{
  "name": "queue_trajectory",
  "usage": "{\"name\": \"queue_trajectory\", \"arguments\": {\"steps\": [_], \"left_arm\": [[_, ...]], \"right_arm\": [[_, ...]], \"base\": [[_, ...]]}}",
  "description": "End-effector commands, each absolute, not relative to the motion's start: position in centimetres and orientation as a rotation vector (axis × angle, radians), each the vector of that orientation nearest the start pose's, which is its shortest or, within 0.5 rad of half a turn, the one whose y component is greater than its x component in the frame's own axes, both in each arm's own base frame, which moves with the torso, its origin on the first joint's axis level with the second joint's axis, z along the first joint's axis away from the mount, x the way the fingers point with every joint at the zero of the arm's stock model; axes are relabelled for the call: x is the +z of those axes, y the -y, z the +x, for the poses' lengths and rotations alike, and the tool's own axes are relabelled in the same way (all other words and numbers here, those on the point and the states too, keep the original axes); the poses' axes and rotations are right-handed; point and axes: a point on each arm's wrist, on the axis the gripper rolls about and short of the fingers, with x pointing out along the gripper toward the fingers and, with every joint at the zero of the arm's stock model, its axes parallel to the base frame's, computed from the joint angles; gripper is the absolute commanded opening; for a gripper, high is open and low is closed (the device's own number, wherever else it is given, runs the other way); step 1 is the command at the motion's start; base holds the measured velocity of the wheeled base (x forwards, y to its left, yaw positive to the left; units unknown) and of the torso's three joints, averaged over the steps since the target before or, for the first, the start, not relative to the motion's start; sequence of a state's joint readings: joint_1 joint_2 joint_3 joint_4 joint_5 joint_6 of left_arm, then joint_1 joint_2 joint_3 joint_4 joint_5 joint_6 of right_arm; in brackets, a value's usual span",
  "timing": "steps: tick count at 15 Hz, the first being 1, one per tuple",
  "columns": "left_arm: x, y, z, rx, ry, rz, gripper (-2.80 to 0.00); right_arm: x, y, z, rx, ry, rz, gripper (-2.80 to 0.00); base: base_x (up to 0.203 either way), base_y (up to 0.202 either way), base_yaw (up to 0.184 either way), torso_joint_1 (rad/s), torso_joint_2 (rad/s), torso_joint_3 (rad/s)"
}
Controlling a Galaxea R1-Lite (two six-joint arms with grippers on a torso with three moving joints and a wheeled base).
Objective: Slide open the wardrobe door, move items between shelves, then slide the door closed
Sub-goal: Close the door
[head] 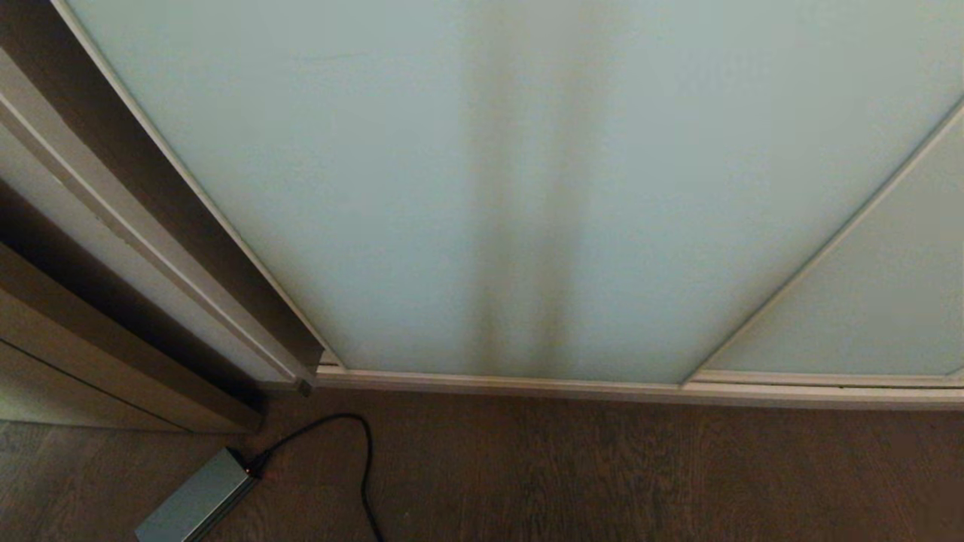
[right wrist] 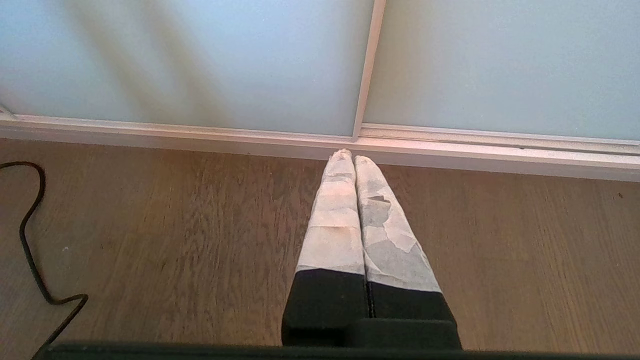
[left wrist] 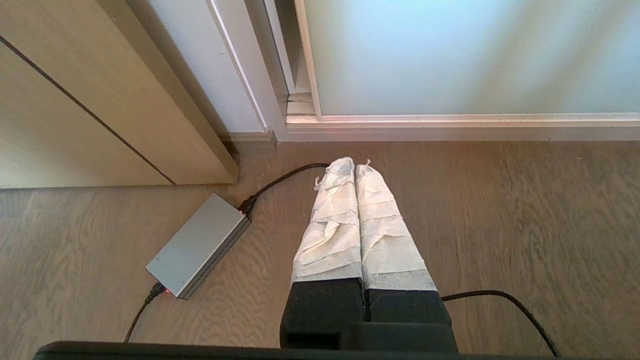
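Sliding wardrobe door (head: 392, 188) stands slightly open in front of the robot, its frosted pale blue-green glass reaching down to the slim off-white frame along the floor. Because the glass is frosted and the panel is nearly shut, I cannot tell what is inside the wardrobe; only a soft grey shadow lies on the glass. A second glass panel (head: 874, 301) stands just beside it on the right, and the two meet at a thin white upright strip. On the left is the beige wooden side frame (head: 98, 331) of the wardrobe.

On the brown wooden floor (head: 640, 474) lies a flat grey power box (left wrist: 197, 245) with a black cable (head: 365, 467) running from it, near the left corner of the door.

Left gripper (left wrist: 354, 167) hangs low over the floor, close to the box and apart from the door; its two white-wrapped fingers are pressed together and hold nothing. Right gripper (right wrist: 352, 157) points at the bottom rail where the two panels meet, with its fingers also pressed together and empty.
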State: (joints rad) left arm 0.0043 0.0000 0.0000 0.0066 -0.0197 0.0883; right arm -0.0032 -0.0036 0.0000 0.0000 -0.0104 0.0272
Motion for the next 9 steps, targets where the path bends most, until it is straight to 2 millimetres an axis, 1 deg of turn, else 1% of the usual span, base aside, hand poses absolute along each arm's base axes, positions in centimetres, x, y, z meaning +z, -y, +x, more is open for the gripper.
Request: {"name": "queue_trajectory", "arguments": {"steps": [1, 9], "left_arm": [[7.47, 0.06, -2.27, -0.016, -0.009, 0.089, -2.8], [7.49, 0.06, -2.26, -0.019, -0.008, 0.121, -2.8]], "right_arm": [[7.5, 0.02, -2.29, -0.014, 0.002, 0.028, -2.8], [7.51, 0.02, -2.29, -0.014, 0.002, 0.028, -2.8]], "base": [[0.0, 0.0, 0.0, 0.0, 0.0, 0.0], [0.0, 0.0, 0.0, 0.0, 0.0, 0.0]]}}
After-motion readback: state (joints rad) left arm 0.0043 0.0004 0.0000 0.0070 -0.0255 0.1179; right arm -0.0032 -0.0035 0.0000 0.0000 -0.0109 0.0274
